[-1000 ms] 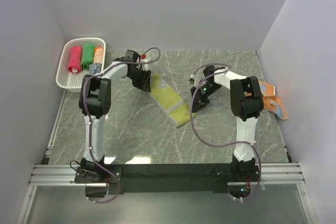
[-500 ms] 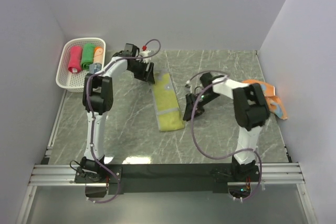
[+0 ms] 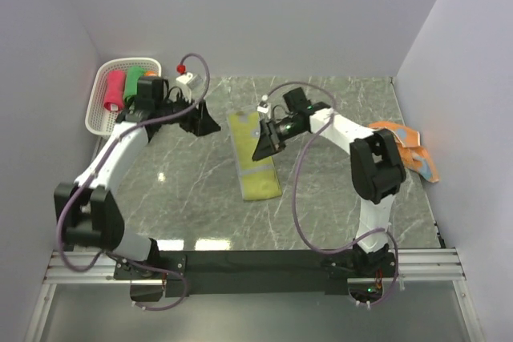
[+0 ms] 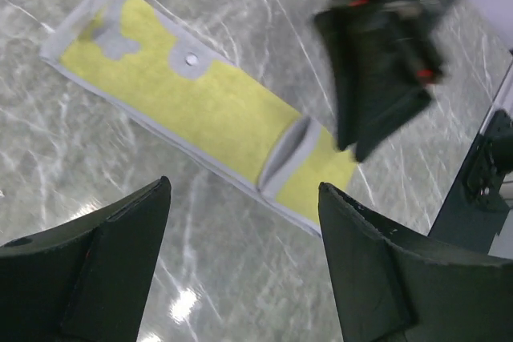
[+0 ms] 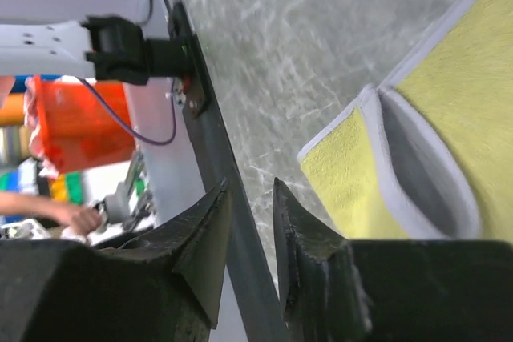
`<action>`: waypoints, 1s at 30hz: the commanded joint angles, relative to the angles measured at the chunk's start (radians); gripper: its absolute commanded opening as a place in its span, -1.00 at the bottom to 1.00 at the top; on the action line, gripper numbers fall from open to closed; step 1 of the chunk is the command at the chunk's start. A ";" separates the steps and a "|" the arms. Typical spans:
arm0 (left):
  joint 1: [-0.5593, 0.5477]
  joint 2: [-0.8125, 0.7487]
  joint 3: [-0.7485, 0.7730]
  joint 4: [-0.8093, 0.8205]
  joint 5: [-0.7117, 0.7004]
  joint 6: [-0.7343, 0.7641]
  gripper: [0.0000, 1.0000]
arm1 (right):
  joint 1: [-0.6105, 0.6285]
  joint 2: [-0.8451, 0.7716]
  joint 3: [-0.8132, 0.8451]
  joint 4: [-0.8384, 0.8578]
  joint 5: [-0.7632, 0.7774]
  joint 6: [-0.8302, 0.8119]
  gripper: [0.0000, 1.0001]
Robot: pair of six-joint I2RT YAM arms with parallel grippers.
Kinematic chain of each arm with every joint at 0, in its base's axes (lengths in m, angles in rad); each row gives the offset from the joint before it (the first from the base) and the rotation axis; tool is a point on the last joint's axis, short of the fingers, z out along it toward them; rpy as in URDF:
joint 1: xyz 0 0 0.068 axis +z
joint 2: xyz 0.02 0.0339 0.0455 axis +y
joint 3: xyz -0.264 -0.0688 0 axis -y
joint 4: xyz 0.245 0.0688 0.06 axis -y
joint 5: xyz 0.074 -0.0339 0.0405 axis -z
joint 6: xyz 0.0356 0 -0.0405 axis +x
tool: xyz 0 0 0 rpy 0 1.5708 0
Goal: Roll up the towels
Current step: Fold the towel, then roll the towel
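Two arms stand on your rig, bolted at the near edge of the table (image 3: 337, 198). One yellow towel (image 3: 256, 167) lies flat in the middle of the table, its length running from near to far. It is unrolled and has a single small fold (image 4: 287, 156) raised close to its near end. Your right gripper (image 3: 262, 148) sits at the right edge of this towel, about halfway along it. Its fingers (image 5: 200, 254) are a narrow gap apart with nothing between them, and they do not touch the cloth. Your left gripper (image 3: 205, 122) is just left of the towel's far end and clear of it, with its fingers (image 4: 112, 254) spread wide and empty. At the right wall, level with the towel, lies one crumpled heap of orange cloth with light-blue marks (image 3: 410, 150). The number of pieces in it cannot be told. One white basket (image 3: 103, 120) stands in the far left corner. Two rolls show plainly in it, one pink-red roll (image 3: 115, 91) and one green roll (image 3: 132, 83). Beside them is a sliver of orange (image 3: 151, 74), mostly hidden by the left arm.
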 commanded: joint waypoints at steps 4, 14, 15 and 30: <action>-0.185 -0.211 -0.233 0.019 -0.091 0.195 0.57 | 0.022 0.157 -0.081 0.110 0.065 0.058 -0.39; -0.653 -0.187 -0.502 0.278 -0.577 0.483 0.52 | 0.012 0.314 -0.100 0.194 0.069 0.191 -0.46; -0.675 -0.165 -0.509 0.304 -0.594 0.505 0.54 | 0.012 0.316 -0.106 0.206 0.064 0.198 -0.46; -0.813 0.131 -0.488 0.464 -0.717 0.550 0.23 | 0.009 0.323 -0.104 0.188 0.069 0.190 -0.47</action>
